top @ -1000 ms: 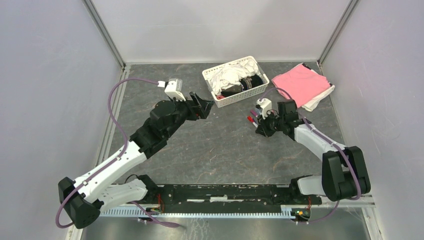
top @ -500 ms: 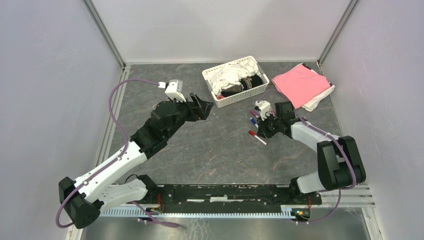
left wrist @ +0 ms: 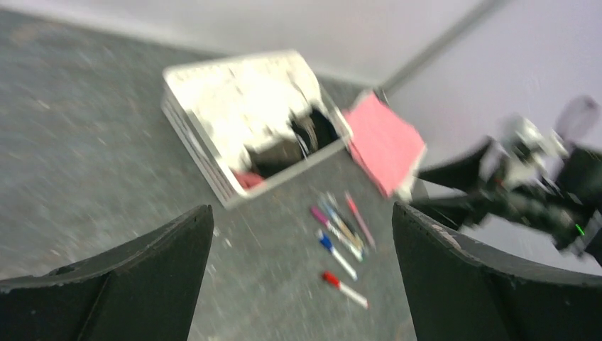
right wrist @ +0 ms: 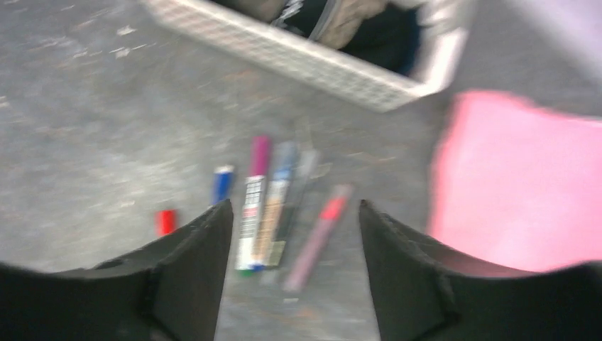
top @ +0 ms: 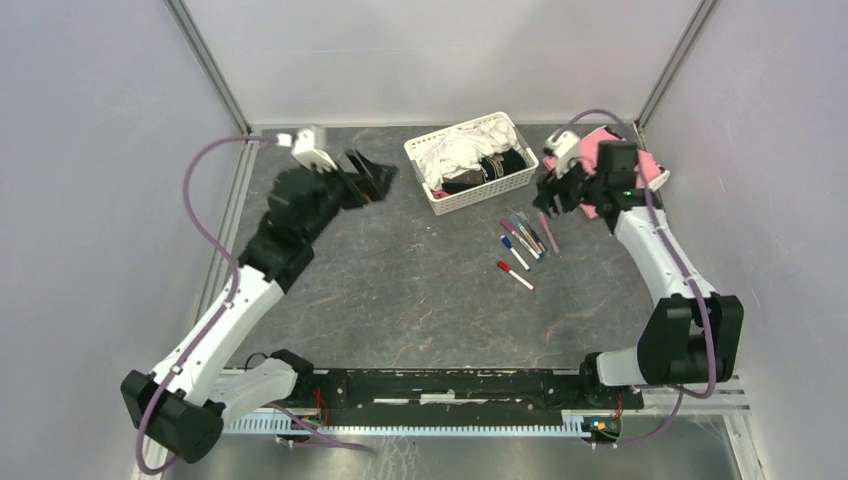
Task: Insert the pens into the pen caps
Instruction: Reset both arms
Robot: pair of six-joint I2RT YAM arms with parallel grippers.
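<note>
Several pens (top: 524,243) lie side by side on the dark table, in front of the basket. The nearest pen (top: 515,274) has a white barrel and a red end, and a blue-ended pen (top: 513,251) lies behind it. A pinkish pen (right wrist: 318,238) lies at the right of the row. I cannot tell pen caps from the pens' coloured ends. My right gripper (top: 548,196) hangs open and empty above the far right of the pens (right wrist: 264,206). My left gripper (top: 374,176) stands wide open and empty, far left of the pens (left wrist: 341,238).
A white basket (top: 430,195) full of clothes stands at the back middle. A folded pink cloth (right wrist: 518,177) lies at the back right, under my right arm. Grey walls and metal posts close in the table on three sides.
My right gripper has opened, left the red-ended pen on the table and pulled up and back to the right. My left arm has swung back and to the left, its jaws wider.
</note>
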